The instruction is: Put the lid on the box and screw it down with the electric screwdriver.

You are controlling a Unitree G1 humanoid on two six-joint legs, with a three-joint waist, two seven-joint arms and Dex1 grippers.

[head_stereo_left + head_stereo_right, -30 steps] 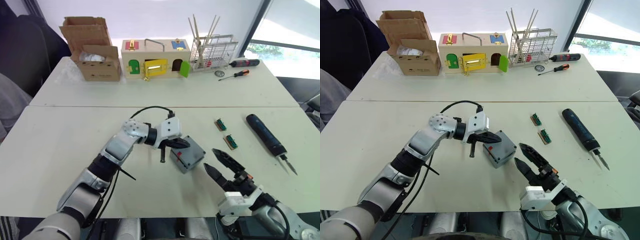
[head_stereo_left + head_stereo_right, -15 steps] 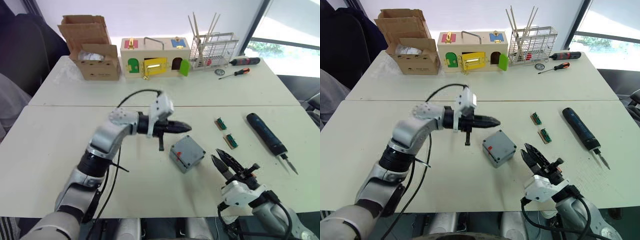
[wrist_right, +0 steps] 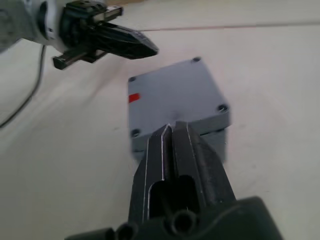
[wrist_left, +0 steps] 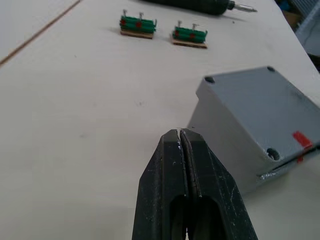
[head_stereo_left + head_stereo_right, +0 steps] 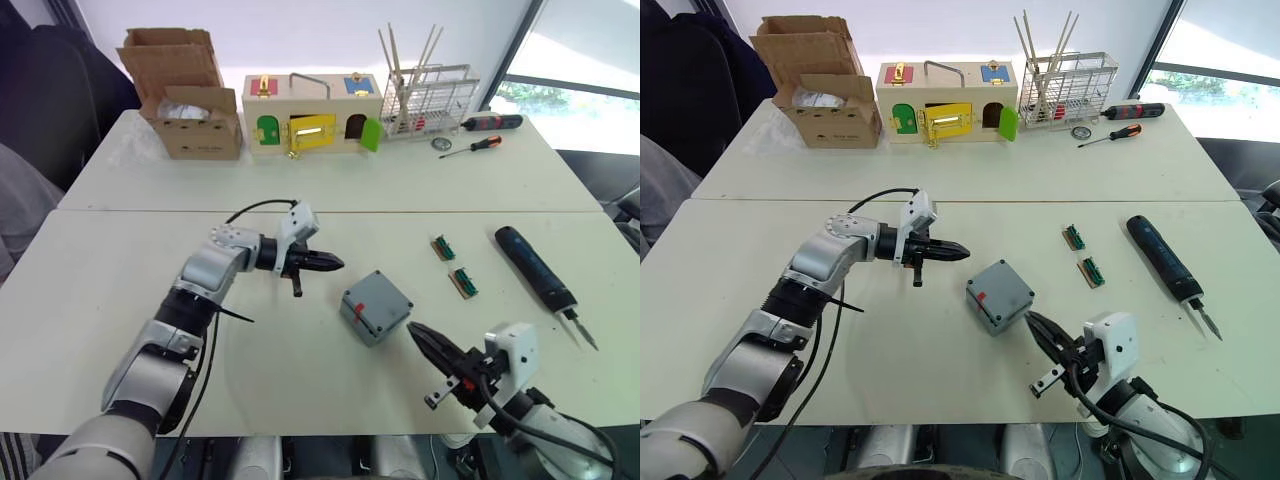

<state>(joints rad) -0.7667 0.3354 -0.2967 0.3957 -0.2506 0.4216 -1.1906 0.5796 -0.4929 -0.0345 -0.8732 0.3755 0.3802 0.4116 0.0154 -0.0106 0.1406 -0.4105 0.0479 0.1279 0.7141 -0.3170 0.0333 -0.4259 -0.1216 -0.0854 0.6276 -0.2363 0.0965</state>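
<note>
Head views, lid and box: the lid (image 5: 378,299) sits on the box (image 5: 372,327) near the table's middle, red mark on its near-left part, so the covering step looks done and the screws remain.
Head views, electric screwdriver: the electric screwdriver (image 5: 536,269) lies flat on the white table (image 5: 90,300), well right of the box, bit toward the near right; nothing holds it.
Head views, left gripper: the left gripper (image 5: 325,263) hovers just left of and beyond the box, fingers pressed together and empty, clear of the lid.
Head views, right gripper: the right gripper (image 5: 428,346) lies low at the box's near right, tips aimed at it, fingers together with nothing between them; it is the arm on the screwdriver's side.
Head views, background: two green terminal blocks (image 5: 452,265) lie between box and screwdriver; a cardboard box (image 5: 187,95), a wooden box with coloured doors (image 5: 310,116), a wire rack (image 5: 425,103) and hand screwdrivers (image 5: 480,135) stand far off.
Left wrist view: the fingers (image 4: 172,165) meet tip to tip, empty; the lidded box is close ahead, a gap showing at the seam under the lid's corner, so the lid may not be fully seated.
Right wrist view: closed, empty fingers (image 3: 175,145) point at the lid's near edge; corner screw holes show.
</note>
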